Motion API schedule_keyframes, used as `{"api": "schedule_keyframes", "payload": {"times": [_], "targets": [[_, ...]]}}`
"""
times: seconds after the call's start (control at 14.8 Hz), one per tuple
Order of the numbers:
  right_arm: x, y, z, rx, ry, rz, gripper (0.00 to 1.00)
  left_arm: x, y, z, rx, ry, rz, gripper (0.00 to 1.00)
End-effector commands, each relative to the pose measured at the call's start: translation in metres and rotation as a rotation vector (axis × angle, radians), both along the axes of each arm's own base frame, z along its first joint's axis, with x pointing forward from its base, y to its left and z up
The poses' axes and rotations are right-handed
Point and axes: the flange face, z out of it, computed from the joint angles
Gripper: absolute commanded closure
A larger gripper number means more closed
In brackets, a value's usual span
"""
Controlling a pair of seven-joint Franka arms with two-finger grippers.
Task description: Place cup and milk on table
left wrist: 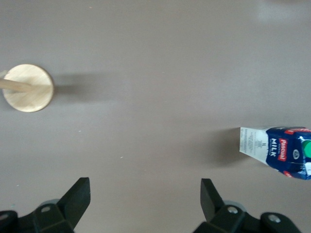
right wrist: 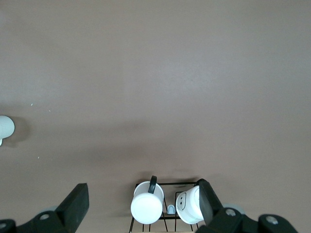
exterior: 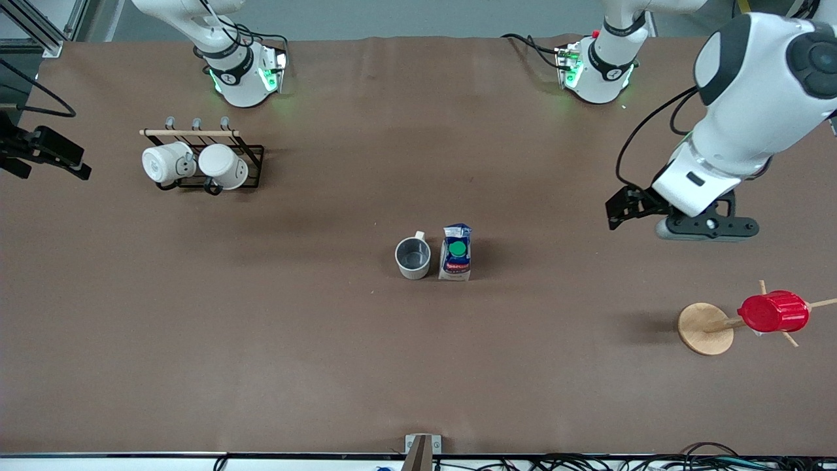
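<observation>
Taking the milk (exterior: 456,252) as the landmark: it stands upright near the middle of the table (exterior: 327,366), green cap up, and the cup (exterior: 413,257) stands upright just beside it, toward the right arm's end, handle pointing away from the front camera. Whether the two touch is hard to tell.

Nearer the front camera than the milk, and toward the left arm's end, a round wooden disc (exterior: 705,328) lies on the table with a red ribbed cup (exterior: 773,311) on one of its pegs. The left wrist view shows the wooden disc (left wrist: 28,88) bare, with only a stub of a peg; the red cup is cut off there.

The left gripper (exterior: 680,216) hangs in the air over bare table, toward the left arm's end from the milk. From the front its fingers are hard to make out, but the left wrist view shows the left gripper (left wrist: 145,199) with its fingers spread wide and holding nothing, and the milk (left wrist: 276,151) running off the frame's edge; the cup is missing from that view.

Farther from the front camera than the milk, toward the right arm's end, a black wire rack (exterior: 203,157) holds two cream mugs (exterior: 195,164). The right wrist view shows the right gripper (right wrist: 143,201), spread wide and empty above the rack (right wrist: 165,204); in the front view only the right arm's base and part of its gripper appear.
</observation>
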Motion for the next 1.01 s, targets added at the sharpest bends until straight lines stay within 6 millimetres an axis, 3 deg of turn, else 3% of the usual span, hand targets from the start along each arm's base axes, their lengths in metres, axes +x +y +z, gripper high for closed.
{"api": "schedule_keyframes", "payload": {"times": [0.0,0.54,0.94], "targets": [[-0.004,0.001,0.0,0.02,0.001,-0.013,0.0,-0.017,0.026,0.012,-0.006,0.002,-0.01,0.0],[-0.005,-0.001,0.0,0.005,0.004,-0.011,0.0,-0.025,0.075,0.027,0.026,0.051,-0.1,0.0],[-0.005,0.0,-0.001,0.005,0.007,-0.009,0.0,-0.021,0.063,0.054,0.02,0.04,-0.052,0.0]]}}
